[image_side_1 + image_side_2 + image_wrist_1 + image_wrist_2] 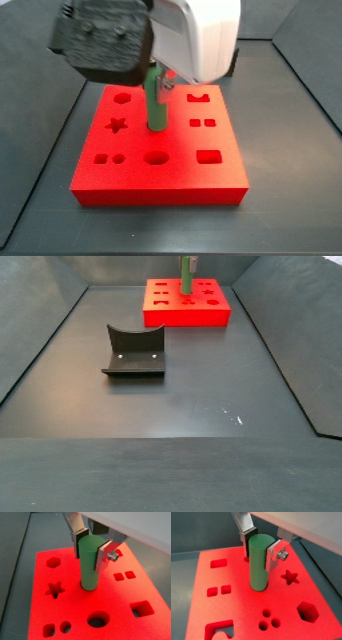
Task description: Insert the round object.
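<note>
The round object, a slim green cylinder peg (90, 562), stands upright with its lower end at the middle of the red block (137, 587). It shows in both wrist views (260, 562) and both side views (156, 108) (185, 271). My gripper (92, 545) is above the block and shut on the peg's upper part, with a silver finger on each side (261, 545). The peg's foot sits in a hole. A large round hole (98, 619) lies open near the block's edge.
The red block (160, 178) has star (116, 125), hexagon (122, 98), square (209, 156) and small paired cutouts. A dark grey curved holder (134, 353) stands on the dark floor away from the block (187, 314). Dark walls ring the floor.
</note>
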